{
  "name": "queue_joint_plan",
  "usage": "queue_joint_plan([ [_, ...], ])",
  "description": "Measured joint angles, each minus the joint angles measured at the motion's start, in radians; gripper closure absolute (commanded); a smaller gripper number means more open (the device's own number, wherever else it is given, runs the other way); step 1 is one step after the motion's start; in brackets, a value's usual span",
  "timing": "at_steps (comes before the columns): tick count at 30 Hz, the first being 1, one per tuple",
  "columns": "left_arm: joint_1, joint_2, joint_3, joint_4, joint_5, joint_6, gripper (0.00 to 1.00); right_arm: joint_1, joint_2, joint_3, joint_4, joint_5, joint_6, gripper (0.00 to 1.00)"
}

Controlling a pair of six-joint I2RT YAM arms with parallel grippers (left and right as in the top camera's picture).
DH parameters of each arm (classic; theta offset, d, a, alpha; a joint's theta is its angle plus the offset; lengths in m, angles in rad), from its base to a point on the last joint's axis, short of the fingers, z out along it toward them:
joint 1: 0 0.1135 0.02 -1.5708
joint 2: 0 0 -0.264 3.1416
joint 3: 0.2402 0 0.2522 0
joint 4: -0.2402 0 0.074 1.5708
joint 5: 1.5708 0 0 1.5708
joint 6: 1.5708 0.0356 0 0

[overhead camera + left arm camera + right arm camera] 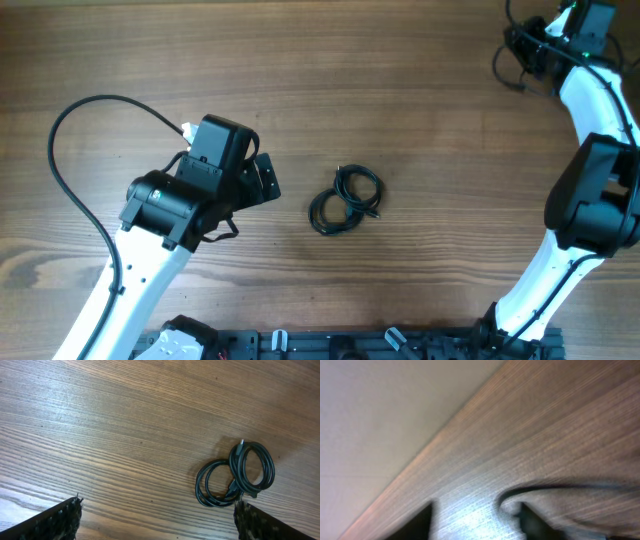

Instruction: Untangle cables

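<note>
Two joined loops of thin black cables (345,200) lie coiled at the table's middle. In the left wrist view this bundle (198,485) lies just ahead of the right finger, with a small plug end sticking up. My left gripper (265,180) (157,520) sits left of the bundle, open wide with bare wood between its fingers. My right gripper (520,45) is at the far right corner over a separate loose black strand (497,70). Its view is blurred: the gripper (475,522) stands open, and a dark strand (545,487) curves past the right fingertip (532,520).
A thick black arm cable (60,160) arcs over the table at the left. The table's far edge (435,440) runs close to the right gripper. A black rail (330,345) lines the front edge.
</note>
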Motion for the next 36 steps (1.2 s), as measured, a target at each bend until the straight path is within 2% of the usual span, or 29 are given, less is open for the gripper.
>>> queue_joint_plan([
  [2, 0.0, 0.0, 0.0, 0.0, 0.0, 0.0, 0.0, -0.008, 0.0, 0.044, -0.088, 0.002, -0.046, 0.08],
  [3, 0.0, 0.0, 0.0, 0.0, 0.0, 0.0, 0.0, -0.011, 0.0, 0.052, -0.128, 0.008, -0.072, 0.01],
  [6, 0.0, 0.0, 0.0, 0.0, 0.0, 0.0, 0.0, -0.019, 0.0, 0.054, -0.252, 0.062, -0.136, 0.0],
  [10, 0.0, 0.0, 0.0, 0.0, 0.0, 0.0, 0.0, -0.078, -0.025, 0.054, -0.348, 0.206, -0.056, 0.0],
  [15, 0.0, 0.0, 0.0, 0.0, 0.0, 0.0, 0.0, -0.259, -0.075, 0.055, -0.4, 0.376, 0.01, 0.0],
  [19, 0.0, 0.0, 0.0, 0.0, 0.0, 0.0, 0.0, -0.289, -0.064, 0.055, -0.386, 0.431, 0.014, 0.0],
  [23, 0.0, 0.0, 0.0, 0.0, 0.0, 0.0, 0.0, -0.285, 0.047, 0.054, -0.181, 0.441, 0.001, 0.01],
  [24, 0.0, 0.0, 0.0, 0.0, 0.0, 0.0, 0.0, -0.285, 0.065, 0.054, -0.13, 0.439, -0.019, 0.05],
  [27, 0.0, 0.0, 0.0, 0.0, 0.0, 0.0, 0.0, -0.282, 0.111, 0.054, -0.026, 0.398, -0.093, 0.72],
  [28, 0.0, 0.0, 0.0, 0.0, 0.0, 0.0, 0.0, -0.28, 0.121, 0.054, -0.008, 0.381, -0.105, 0.81],
  [29, 0.0, 0.0, 0.0, 0.0, 0.0, 0.0, 0.0, -0.276, 0.128, 0.054, 0.011, 0.364, -0.112, 0.95],
  [33, 0.0, 0.0, 0.0, 0.0, 0.0, 0.0, 0.0, -0.248, 0.131, 0.078, 0.059, 0.264, -0.122, 0.95],
  [34, 0.0, 0.0, 0.0, 0.0, 0.0, 0.0, 0.0, -0.24, 0.136, 0.128, 0.045, 0.227, -0.104, 0.9],
  [35, 0.0, 0.0, 0.0, 0.0, 0.0, 0.0, 0.0, -0.236, 0.139, 0.166, 0.036, 0.207, -0.095, 0.64],
  [36, 0.0, 0.0, 0.0, 0.0, 0.0, 0.0, 0.0, -0.227, 0.14, 0.245, 0.034, 0.172, -0.077, 0.3],
])
